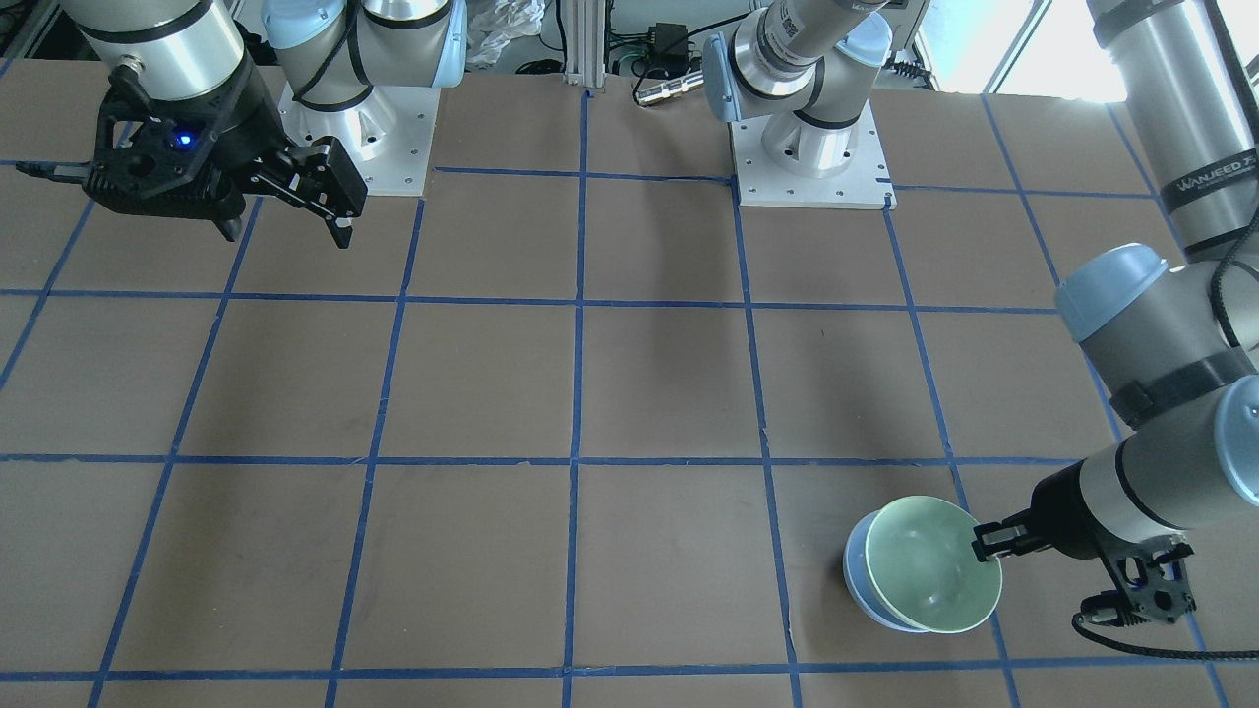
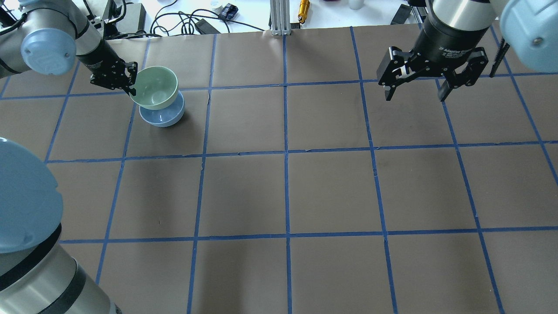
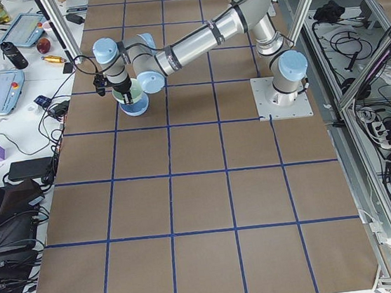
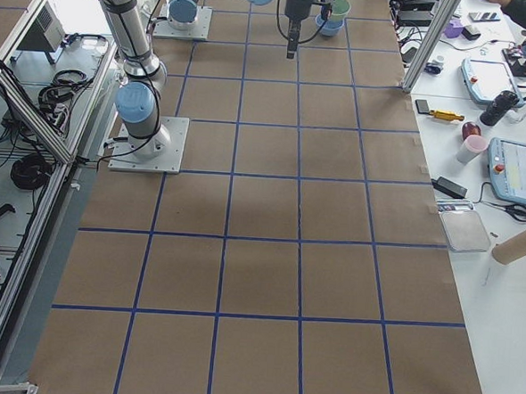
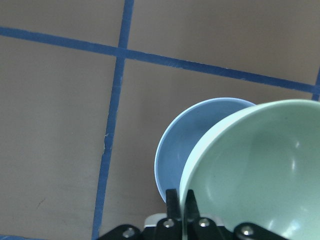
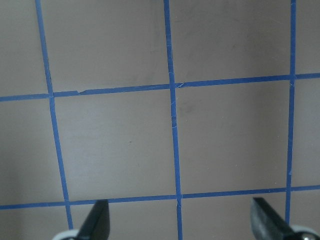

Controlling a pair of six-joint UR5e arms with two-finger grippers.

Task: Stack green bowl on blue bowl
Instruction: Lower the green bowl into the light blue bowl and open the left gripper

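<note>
The pale green bowl [image 2: 155,87] is held by its rim in my left gripper [image 2: 131,88], which is shut on it. It hangs tilted just over the pale blue bowl [image 2: 163,116], which stands on the table and is partly covered. In the left wrist view the green bowl [image 5: 260,175] overlaps the blue bowl [image 5: 187,145], offset to one side. In the front-facing view the green bowl [image 1: 929,575] sits above the blue bowl [image 1: 858,580] with the left gripper [image 1: 987,544] at its rim. My right gripper [image 2: 416,89] is open and empty, high over the table's right side.
The brown table [image 2: 287,187] has a blue tape grid. Cables and tools [image 2: 192,17] lie beyond its far edge. The arm bases [image 1: 811,147] stand on plates at the robot's side. The right wrist view shows only bare table [image 6: 170,125].
</note>
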